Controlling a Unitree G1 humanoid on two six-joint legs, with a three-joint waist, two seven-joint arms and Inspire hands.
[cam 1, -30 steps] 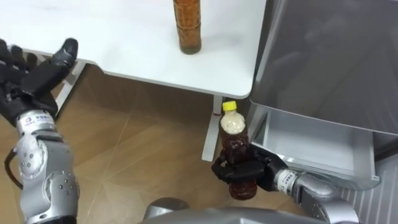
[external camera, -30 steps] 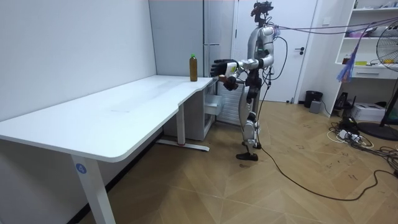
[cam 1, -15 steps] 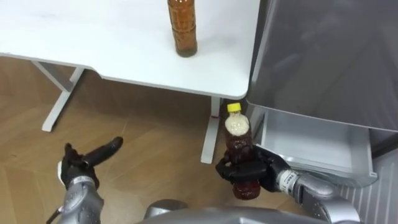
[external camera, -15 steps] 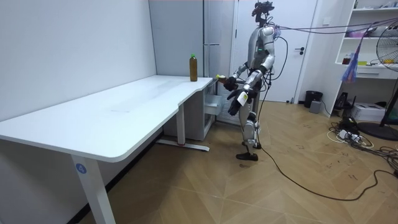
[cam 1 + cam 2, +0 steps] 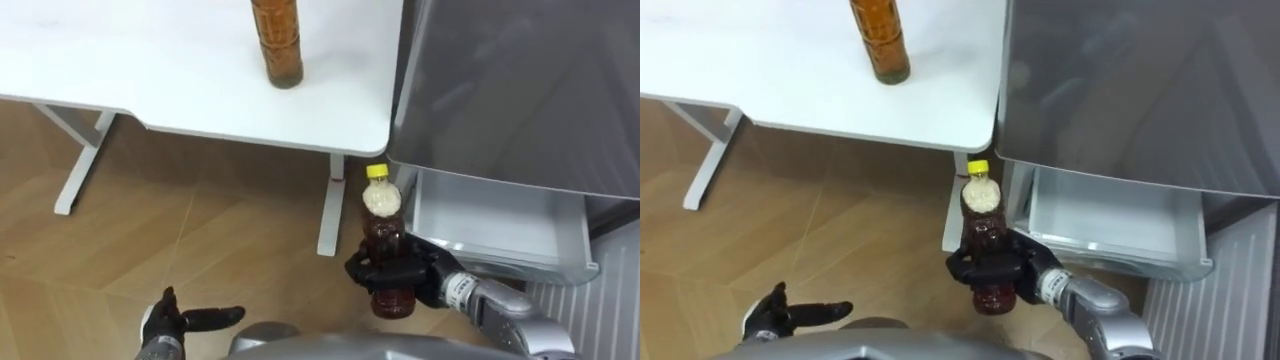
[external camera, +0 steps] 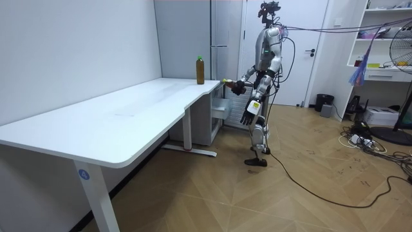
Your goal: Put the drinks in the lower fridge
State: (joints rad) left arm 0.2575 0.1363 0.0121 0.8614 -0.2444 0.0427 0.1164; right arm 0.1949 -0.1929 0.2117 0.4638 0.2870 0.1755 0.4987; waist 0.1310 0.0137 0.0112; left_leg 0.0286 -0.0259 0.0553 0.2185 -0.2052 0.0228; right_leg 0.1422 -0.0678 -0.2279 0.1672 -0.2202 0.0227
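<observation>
My right hand (image 5: 410, 278) (image 5: 1012, 265) is shut on a brown drink bottle (image 5: 383, 234) (image 5: 985, 240) with a yellow cap, held upright above the floor, just left of the open lower fridge drawer (image 5: 500, 215) (image 5: 1110, 222). A second amber bottle (image 5: 276, 42) (image 5: 878, 40) stands on the white table (image 5: 150, 70) near its right end. My left hand (image 5: 185, 321) (image 5: 790, 312) hangs low by my side, fingers straight. In the room view I stand at the table's far end, in front of the grey fridge (image 6: 222, 58), bottle (image 6: 232, 82) held out before me.
The fridge's grey upper door (image 5: 520, 90) juts out over the white drawer. The table's leg (image 5: 328, 210) stands just left of the held bottle. Wooden floor (image 5: 150, 240) spreads below the table. A table foot (image 5: 75, 170) angles at the left.
My left arm has dropped from up beside the table down to my side. The right hand keeps the bottle in much the same place; the view has shifted slightly.
</observation>
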